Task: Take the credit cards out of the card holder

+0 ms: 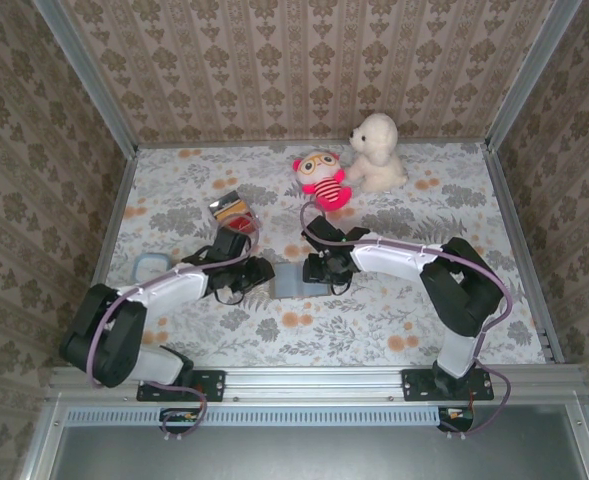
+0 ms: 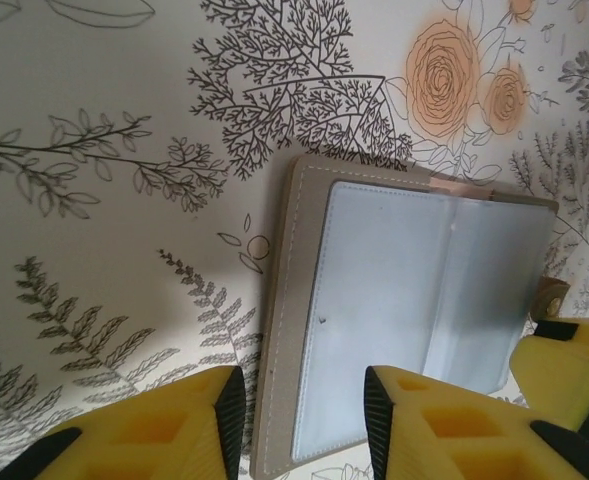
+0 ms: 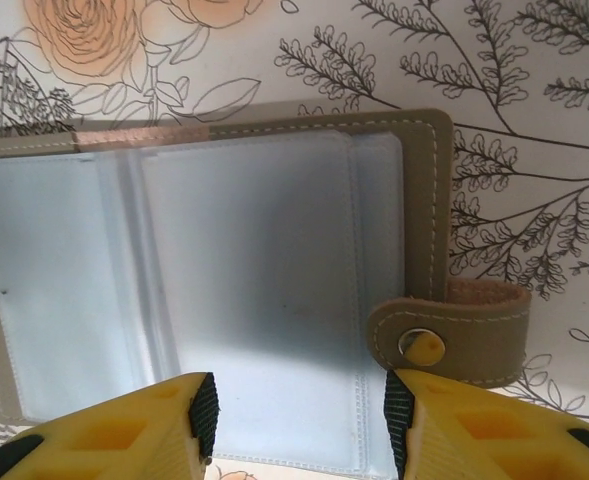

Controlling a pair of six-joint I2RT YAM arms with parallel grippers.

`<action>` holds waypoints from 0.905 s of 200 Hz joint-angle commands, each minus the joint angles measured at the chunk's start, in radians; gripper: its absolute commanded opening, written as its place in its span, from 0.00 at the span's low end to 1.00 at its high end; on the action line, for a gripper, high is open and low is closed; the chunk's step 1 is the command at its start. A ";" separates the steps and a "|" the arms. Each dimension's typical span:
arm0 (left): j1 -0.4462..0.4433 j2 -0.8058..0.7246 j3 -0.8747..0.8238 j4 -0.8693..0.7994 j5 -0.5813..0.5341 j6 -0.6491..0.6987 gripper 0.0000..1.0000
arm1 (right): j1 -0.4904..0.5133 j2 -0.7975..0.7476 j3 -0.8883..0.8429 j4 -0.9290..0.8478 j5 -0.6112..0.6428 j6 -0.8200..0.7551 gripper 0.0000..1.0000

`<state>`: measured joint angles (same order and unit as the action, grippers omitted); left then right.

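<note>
Floral-printed desk (image 1: pixel 424 310), enclosed by damask-papered walls (image 1: pixel 294 60).

1. Pale blue loop-shaped item (image 1: pixel 152 265), far left, beside the left arm; what it is cannot be told.
2. Credit cards (image 1: pixel 232 212): small stack, red, gold-brown and dark faces showing, lying on the desk left of centre, apart from the holder and behind the left arm's wrist.
3. Left hand (image 2: pixel 300 410): lowered over the holder's left edge, jaws partly apart and holding nothing. One yellow finger stands outside the stitched border over bare desk, the other over the bluish inner face.
4. Card holder (image 1: pixel 296 284): centre of the desk, between the two hands, lying flat and spread open, grey border, bluish-grey clear pockets, centre crease visible.
5. Right hand (image 3: pixel 302 415): lowered over the holder's right leaf, jaws moderately wide and holding nothing. Snap strap (image 3: pixel 454 335) lies just beside its right finger.
6. Striped red plush toy (image 1: pixel 322 182), rear centre.
7. White plush dog (image 1: pixel 376 155), just right of it, touching.
</note>
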<state>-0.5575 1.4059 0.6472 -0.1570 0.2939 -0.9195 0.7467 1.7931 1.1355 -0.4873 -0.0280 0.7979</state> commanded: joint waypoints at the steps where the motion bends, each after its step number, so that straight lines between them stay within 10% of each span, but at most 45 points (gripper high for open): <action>1: -0.013 0.041 0.066 -0.035 0.019 0.039 0.36 | 0.012 0.020 0.024 -0.082 0.066 0.023 0.52; 181: -0.086 0.279 0.194 -0.066 0.088 0.087 0.14 | 0.021 0.078 0.001 0.002 -0.051 0.002 0.44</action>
<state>-0.6273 1.6470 0.8318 -0.2604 0.3122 -0.8406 0.7563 1.8305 1.1400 -0.5343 0.0113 0.8070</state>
